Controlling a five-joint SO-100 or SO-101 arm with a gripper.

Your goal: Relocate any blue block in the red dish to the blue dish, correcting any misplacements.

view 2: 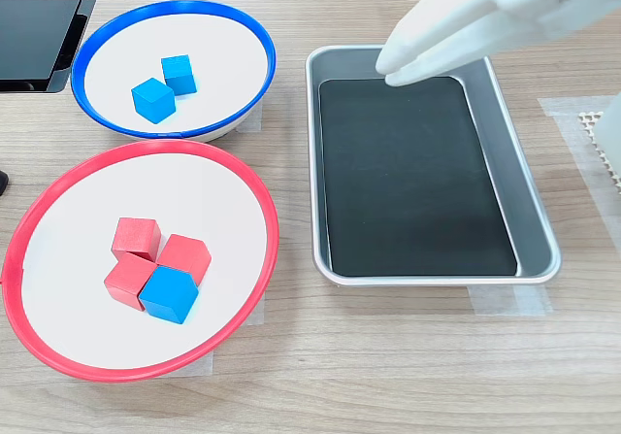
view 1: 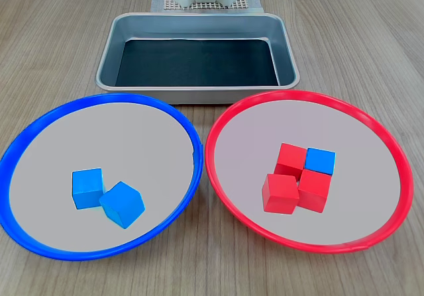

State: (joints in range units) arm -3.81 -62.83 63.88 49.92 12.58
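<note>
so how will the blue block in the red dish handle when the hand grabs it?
The blue block looks rigid and flat-faced, so it should neither flex nor roll. It is small, so probably light. It sits tight against red cubes, so closing fingers may nudge those, and its smooth faces could slip. The hand appears shut above the tray.
</note>
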